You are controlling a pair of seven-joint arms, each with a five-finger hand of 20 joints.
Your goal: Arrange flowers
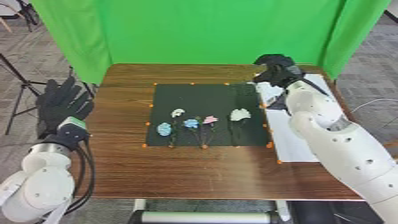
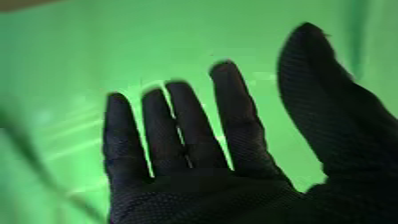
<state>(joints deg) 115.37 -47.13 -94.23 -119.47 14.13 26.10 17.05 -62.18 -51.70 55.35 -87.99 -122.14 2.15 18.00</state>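
In the head view my right hand [image 1: 279,70] is over the far right of the table, beyond the dark mat's upper right corner; in the right wrist view the right hand [image 2: 209,187] has straight, spread fingers and holds nothing. My left hand [image 1: 62,106] stays off the table's left side with its fingers extended. Several artificial flowers lie on the dark mat: a blue flower [image 1: 164,129], a white flower [image 1: 178,113], a light blue flower [image 1: 191,123], a pink flower [image 1: 210,120] and a larger white flower [image 1: 240,115]. Their stems point toward the near edge.
The dark mat [image 1: 191,97] lies on the brown table [image 1: 213,175], with small orange markers along its edges. A white sheet [image 1: 295,142] lies to its right, partly beneath my right arm. A green curtain [image 1: 213,30] hangs behind the table.
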